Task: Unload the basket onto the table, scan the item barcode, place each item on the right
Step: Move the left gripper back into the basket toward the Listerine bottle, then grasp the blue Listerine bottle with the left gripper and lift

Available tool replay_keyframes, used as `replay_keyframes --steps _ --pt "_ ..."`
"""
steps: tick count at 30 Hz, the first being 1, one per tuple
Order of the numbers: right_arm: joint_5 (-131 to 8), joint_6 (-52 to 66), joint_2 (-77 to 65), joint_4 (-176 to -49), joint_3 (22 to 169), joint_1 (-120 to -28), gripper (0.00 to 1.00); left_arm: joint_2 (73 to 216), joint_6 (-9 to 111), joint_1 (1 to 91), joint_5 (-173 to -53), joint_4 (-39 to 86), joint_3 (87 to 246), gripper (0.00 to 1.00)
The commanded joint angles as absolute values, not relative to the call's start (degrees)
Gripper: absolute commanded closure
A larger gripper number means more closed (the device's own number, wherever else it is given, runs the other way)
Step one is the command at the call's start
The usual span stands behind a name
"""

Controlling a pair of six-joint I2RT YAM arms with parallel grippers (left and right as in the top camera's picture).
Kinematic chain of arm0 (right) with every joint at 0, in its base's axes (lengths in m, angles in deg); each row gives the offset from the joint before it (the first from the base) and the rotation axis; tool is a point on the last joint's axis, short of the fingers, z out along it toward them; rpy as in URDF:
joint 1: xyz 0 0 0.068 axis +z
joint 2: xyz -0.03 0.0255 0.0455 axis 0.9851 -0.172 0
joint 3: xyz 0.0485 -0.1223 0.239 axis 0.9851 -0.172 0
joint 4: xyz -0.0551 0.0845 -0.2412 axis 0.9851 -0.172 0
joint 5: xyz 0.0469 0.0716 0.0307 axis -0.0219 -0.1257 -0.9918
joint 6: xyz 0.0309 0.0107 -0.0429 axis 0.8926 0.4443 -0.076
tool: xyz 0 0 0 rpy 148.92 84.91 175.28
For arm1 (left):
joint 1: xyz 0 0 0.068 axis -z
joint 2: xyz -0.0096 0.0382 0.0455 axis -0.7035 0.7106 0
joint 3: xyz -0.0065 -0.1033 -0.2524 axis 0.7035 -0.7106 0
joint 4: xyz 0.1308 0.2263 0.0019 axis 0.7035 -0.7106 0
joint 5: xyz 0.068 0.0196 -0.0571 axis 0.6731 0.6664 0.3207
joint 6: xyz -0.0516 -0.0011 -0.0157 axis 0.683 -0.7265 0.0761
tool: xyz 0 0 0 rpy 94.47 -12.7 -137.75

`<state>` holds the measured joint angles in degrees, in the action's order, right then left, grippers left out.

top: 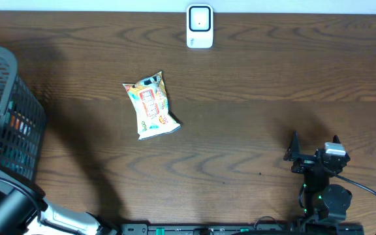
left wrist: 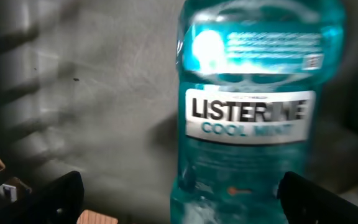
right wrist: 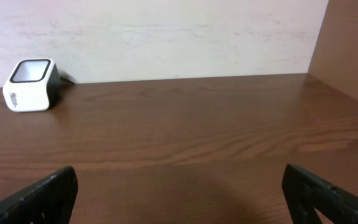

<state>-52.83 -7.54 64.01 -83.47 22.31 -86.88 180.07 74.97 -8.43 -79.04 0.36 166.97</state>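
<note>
"While a grey plastic mesh basket [top: 8,130] stands at the left end of the dark brown wooden table [top: 253,78], where is the item?"

"A teal, clear plastic mouthwash bottle [left wrist: 253,112] with a white-and-black label fills the left wrist view. It is on a grey surface just ahead of the left fingers [left wrist: 51,199], and it looks blurred."

"Do they grip it?"

"No. They stand wide apart. One dark tip is well clear of the bottle's side. The other overlaps its lower edge, and I cannot tell whether it touches."

"And the other side?"

"The right fingers [right wrist: 42,196] are spread fully with nothing between them, low over the table near its front right."

"The scanner?"

"The small white barcode scanner [top: 200,27] stands at the middle of the far edge. An orange-and-white snack packet [top: 152,106] lies flat left of centre, between basket and scanner, touching neither."
</note>
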Motion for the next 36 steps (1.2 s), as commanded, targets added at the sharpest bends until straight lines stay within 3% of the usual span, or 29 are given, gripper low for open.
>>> replay_keyframes --steps 1,12,20,22,24,26,36 --pt "-53.1 -8.0 64.4 -83.7 22.2 -87.0 0.01 183.2 74.8 -8.7 -78.3 0.4 165.9 0.02" --pt "-53.1 -8.0 64.4 -83.7 22.2 -87.0 0.01 192.6 72.9 -8.7 -78.3 2.1 165.5 0.01" --pt "-53.1 -8.0 64.4 -83.7 22.2 -87.0 0.01 195.3 72.0 -8.7 -75.8 2.2 165.4 0.30" --pt "-53.1 -8.0 64.4 -83.7 22.2 -87.0 0.01 195.3 72.0 -8.7 -74.0 2.3 165.3 0.34" --pt "-53.1 -8.0 64.4 -83.7 22.2 -87.0 0.01 195.4 71.5 -8.7 -73.0 2.6 165.2 0.33" --pt "-53.1 -8.0 64.4 -83.7 22.2 -87.0 0.01 195.4 70.1 -8.7 -72.9 4.3 164.5 0.04" --pt "-53.1 -8.0 64.4 -83.7 22.2 -87.0 0.01 195.4 68.6 -8.7 -72.9 12.6 156.9 0.00"
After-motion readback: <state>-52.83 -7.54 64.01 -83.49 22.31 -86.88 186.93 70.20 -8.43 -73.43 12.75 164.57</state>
